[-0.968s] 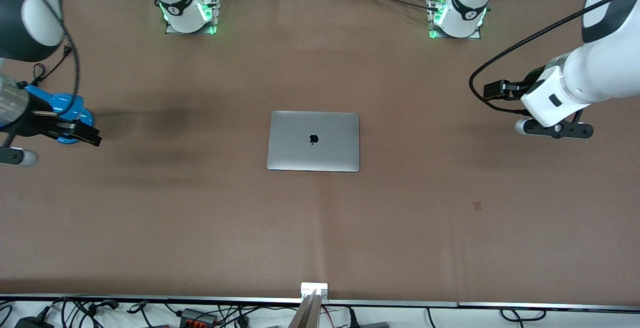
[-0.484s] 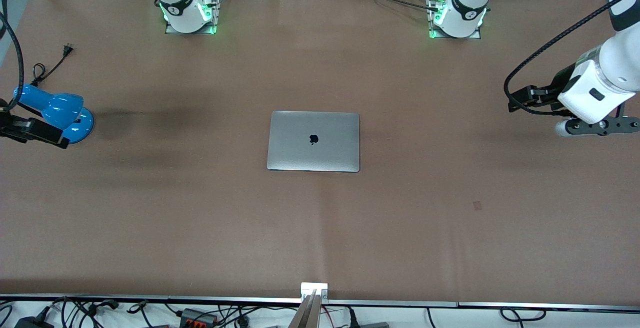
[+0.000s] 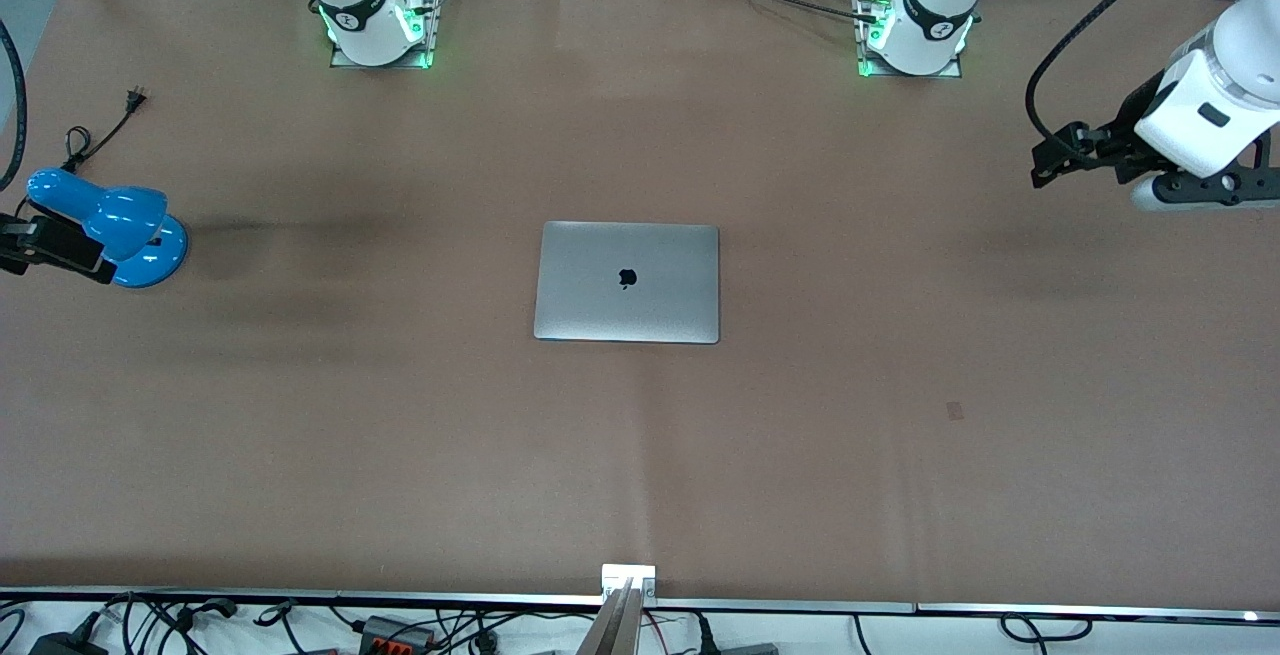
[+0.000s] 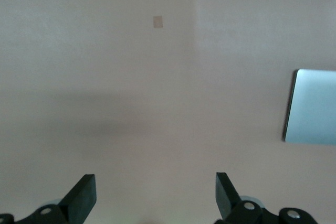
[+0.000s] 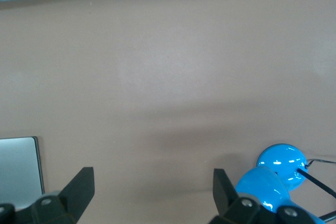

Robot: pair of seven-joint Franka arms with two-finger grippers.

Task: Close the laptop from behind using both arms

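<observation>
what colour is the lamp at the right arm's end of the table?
Glossy bright blue lamp, clearest in the front view.

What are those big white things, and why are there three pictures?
They are two robot arms bolted to a brown table. One picture looks down from a high camera; the other two come from cameras on the arms' wrists. A grey laptop lies shut in the middle. A blue desk lamp sits at the right arm's end. The left gripper and right gripper are both open, holding nothing, each over its own end of the table.
</observation>
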